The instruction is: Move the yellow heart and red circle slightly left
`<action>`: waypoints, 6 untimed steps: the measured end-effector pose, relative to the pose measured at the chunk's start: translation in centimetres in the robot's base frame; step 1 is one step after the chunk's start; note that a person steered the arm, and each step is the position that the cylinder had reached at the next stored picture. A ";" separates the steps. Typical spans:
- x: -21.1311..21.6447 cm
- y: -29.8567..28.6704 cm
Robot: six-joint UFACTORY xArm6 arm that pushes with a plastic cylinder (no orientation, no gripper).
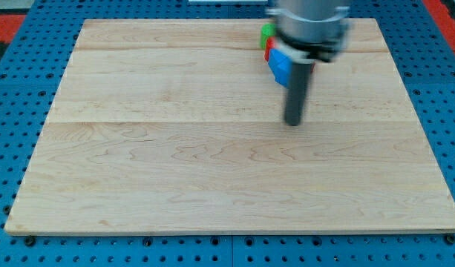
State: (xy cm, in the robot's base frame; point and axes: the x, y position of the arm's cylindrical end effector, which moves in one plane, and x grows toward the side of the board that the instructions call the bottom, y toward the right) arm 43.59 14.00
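Note:
My tip [292, 123] is moving over the wooden board [175, 170], right of its centre. Just above it, at the view's top, several blocks sit in a tight cluster, partly hidden by the arm. A green block [266, 33] is topmost, a sliver of a red block [269, 50] is below it, and a blue block [280, 67] is lowest. My tip is below the blue block and a little to its right, apart from it. The red block's shape cannot be made out. No yellow heart shows; the arm may hide it.
The arm's blurred grey body [310, 26] covers the board's top edge right of centre. A blue perforated table [12, 89] surrounds the board, with red patches at the view's top corners.

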 end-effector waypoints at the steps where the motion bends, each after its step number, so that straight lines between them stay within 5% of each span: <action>1: -8.2 5.3; 2: -13.9 5.0; 4: -15.0 -1.2; 6: -14.9 -1.3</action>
